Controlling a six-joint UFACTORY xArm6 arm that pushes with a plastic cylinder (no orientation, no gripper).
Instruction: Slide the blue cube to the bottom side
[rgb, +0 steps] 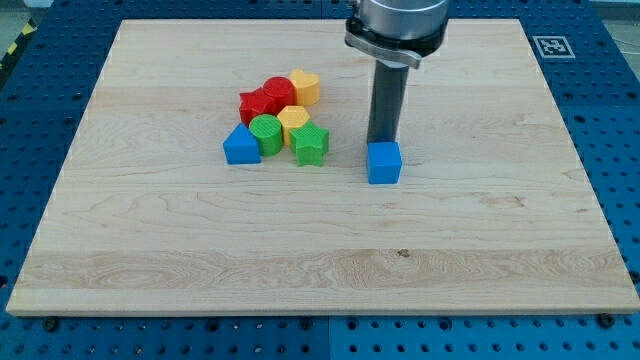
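Blue cube (384, 162) sits a little right of the desk's centre, on pale wood-grain desk (480, 230). My tip (382, 141) stands directly at the cube's top side, touching or just short of it; the cube's upper edge hides the very end. No gripper on this arm, only the dark straight rod under a grey metal collar (395, 25), so there is nothing to open or close and nothing held.

Toward the view's bottom of the cube: bare wood, only a small dark knot (404, 252) in the grain.

Cluster to the view's left of the cube, well apart from it: green star-shaped block (310, 144) nearest, then yellow block (292, 119), green cylinder (266, 134), blue triangular block (240, 146). Behind them, two red blocks (267, 101) pressed together, shapes hard to tell, and a yellow heart-shaped block (305, 86). All matte plastic, packed touching.

Desk rests on a blue perforated base (610, 120). Printed marker tag (551, 46) at the desk's top-right corner.
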